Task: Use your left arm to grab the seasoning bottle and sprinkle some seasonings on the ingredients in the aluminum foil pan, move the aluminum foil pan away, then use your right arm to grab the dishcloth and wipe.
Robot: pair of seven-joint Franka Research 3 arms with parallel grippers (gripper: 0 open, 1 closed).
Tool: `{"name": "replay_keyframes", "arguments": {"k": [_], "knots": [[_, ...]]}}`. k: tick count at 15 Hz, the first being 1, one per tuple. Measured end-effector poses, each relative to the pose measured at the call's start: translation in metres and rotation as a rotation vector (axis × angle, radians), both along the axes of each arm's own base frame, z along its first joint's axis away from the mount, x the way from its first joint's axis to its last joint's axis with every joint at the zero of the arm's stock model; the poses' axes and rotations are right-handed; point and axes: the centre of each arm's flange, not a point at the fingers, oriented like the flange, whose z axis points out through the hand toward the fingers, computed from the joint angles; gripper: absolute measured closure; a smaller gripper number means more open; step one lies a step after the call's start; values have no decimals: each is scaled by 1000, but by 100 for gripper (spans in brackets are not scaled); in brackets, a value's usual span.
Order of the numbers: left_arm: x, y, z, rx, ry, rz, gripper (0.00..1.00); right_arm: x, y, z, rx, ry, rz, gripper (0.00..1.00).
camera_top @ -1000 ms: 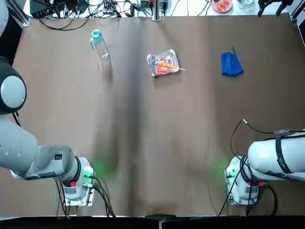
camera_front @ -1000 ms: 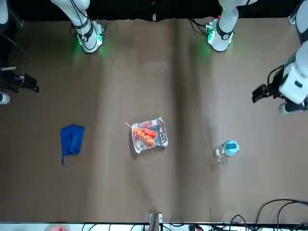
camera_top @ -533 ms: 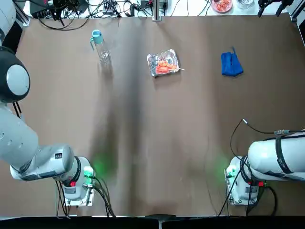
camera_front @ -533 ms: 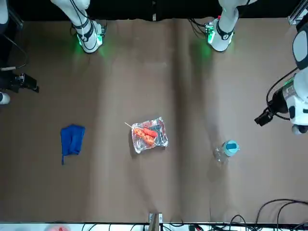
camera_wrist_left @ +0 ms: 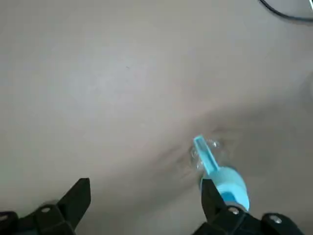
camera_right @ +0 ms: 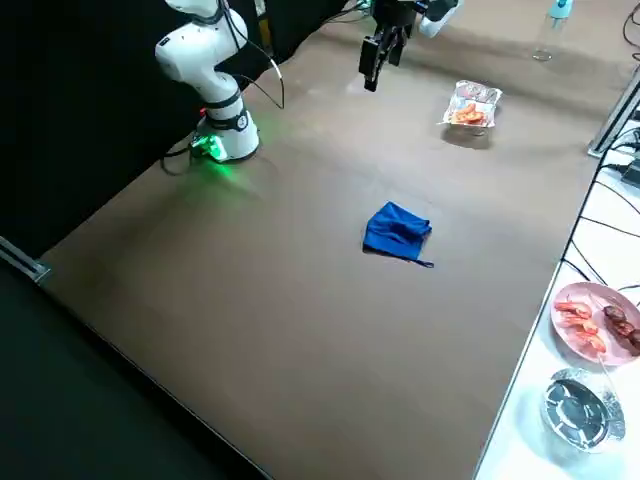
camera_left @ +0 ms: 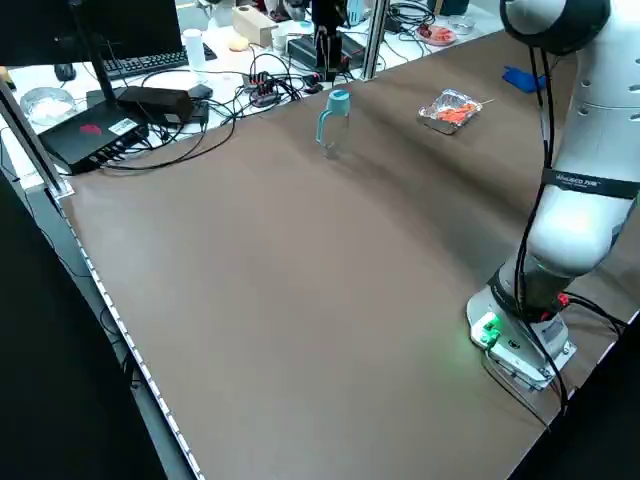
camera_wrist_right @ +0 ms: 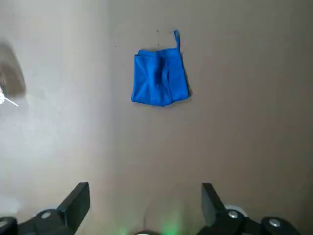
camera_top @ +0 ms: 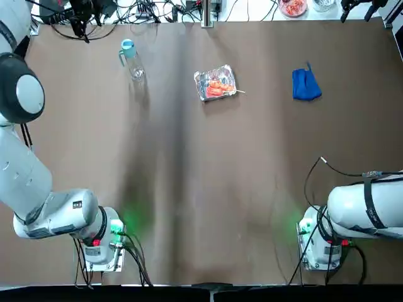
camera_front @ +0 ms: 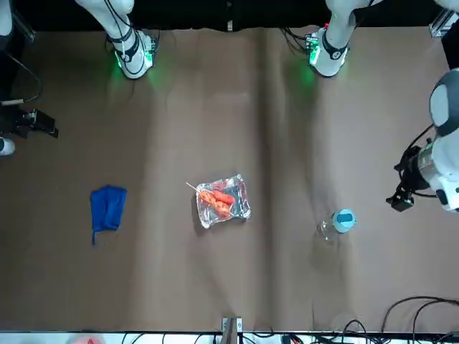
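Observation:
The seasoning bottle (camera_top: 132,61), clear with a light blue cap, stands at the far left of the table. My left gripper (camera_wrist_left: 144,185) hovers open above the table, and in its wrist view the bottle (camera_wrist_left: 215,166) sits just beside one finger. From the front, the left gripper (camera_front: 399,202) hangs a little to the robot's left of the bottle (camera_front: 337,223). The aluminum foil pan (camera_top: 204,82) holds red-orange ingredients (camera_top: 215,87) with a skewer poking out. The blue dishcloth (camera_top: 306,85) lies far right. My right gripper (camera_wrist_right: 144,188) stays parked high, open, looking down on the dishcloth (camera_wrist_right: 159,83).
Cables and electronics (camera_top: 145,9) line the far edge behind the bottle. A plate of food (camera_right: 595,320) and a metal bowl (camera_right: 575,410) sit on the white surface beyond the table's far right corner. Both arm bases (camera_top: 101,246) (camera_top: 320,244) stand at the near edge.
My left arm has swung toward the far side, bringing its gripper closer to the seasoning bottle. The right arm, pan, bottle and dishcloth have not moved.

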Motion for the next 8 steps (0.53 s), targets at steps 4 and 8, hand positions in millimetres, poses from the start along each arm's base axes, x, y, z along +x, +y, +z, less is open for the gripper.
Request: {"name": "replay_keyframes", "arguments": {"k": [4, 8], "knots": [[19, -17, -48, 28, -25, 231, 0, 0, 0, 0, 0, 0, 0, 0], [32, -32, -95, 37, -43, 371, 0, 0, 0, 0, 0, 0, 0, 0]]}}
